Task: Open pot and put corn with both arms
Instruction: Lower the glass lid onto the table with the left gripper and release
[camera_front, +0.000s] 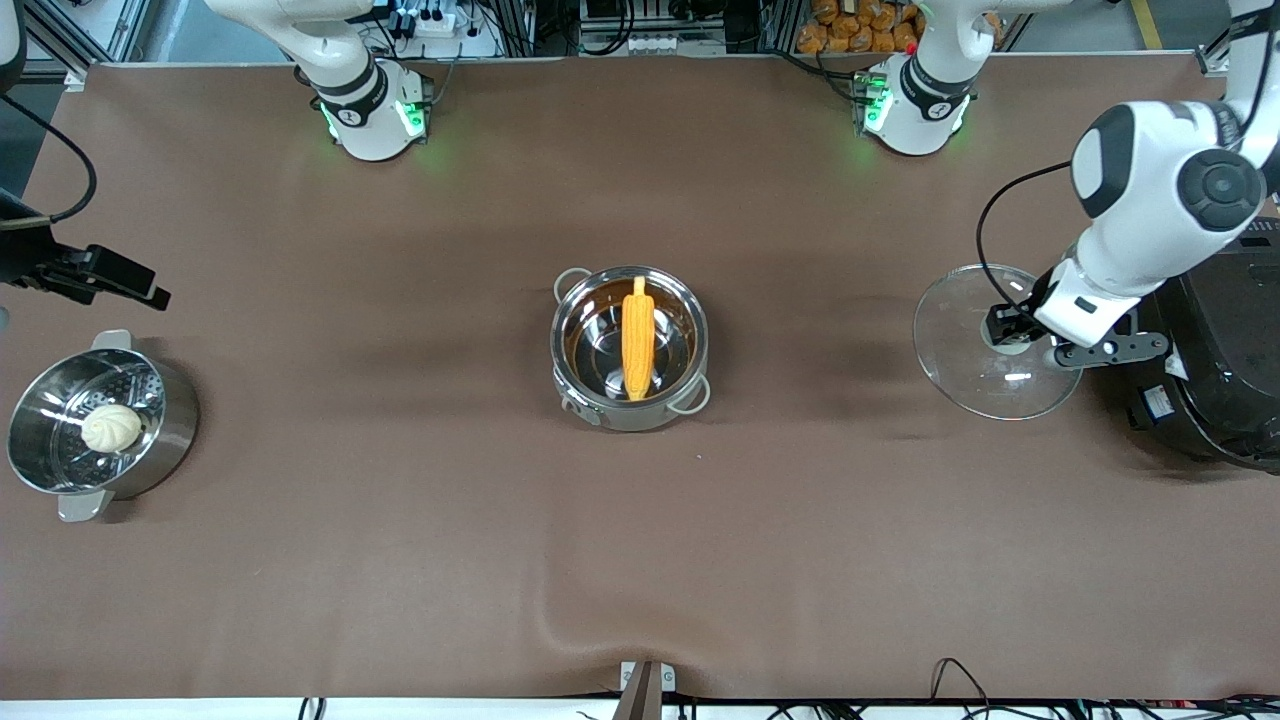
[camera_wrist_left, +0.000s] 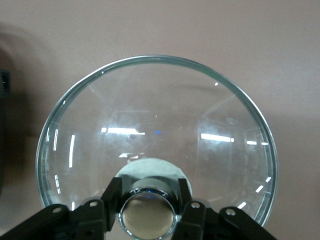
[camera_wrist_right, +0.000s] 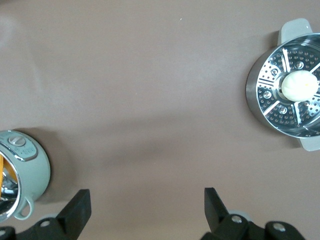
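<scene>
At table centre: pot (camera_front: 629, 349) uncovered, upright, both loop handles visible; corn (camera_front: 637, 338) inside, lying lengthwise across the bowl, pale tip toward the robots' bases. Toward the left arm's end: left gripper (camera_front: 1015, 327) pinching the knob (camera_wrist_left: 147, 216) of the glass lid (camera_front: 960, 340), fingers (camera_wrist_left: 113, 192) pressed against either side; lid beside the black rice cooker (camera_front: 1220, 360); contact with the cloth not determinable. Toward the right arm's end: right gripper (camera_wrist_right: 147, 212) raised over bare brown table covering (camera_front: 400, 520), jaws spread wide, holding nothing, waiting. Nearby: steamer pot (camera_front: 95, 425) with white bun (camera_front: 111, 428) on its perforated insert.
</scene>
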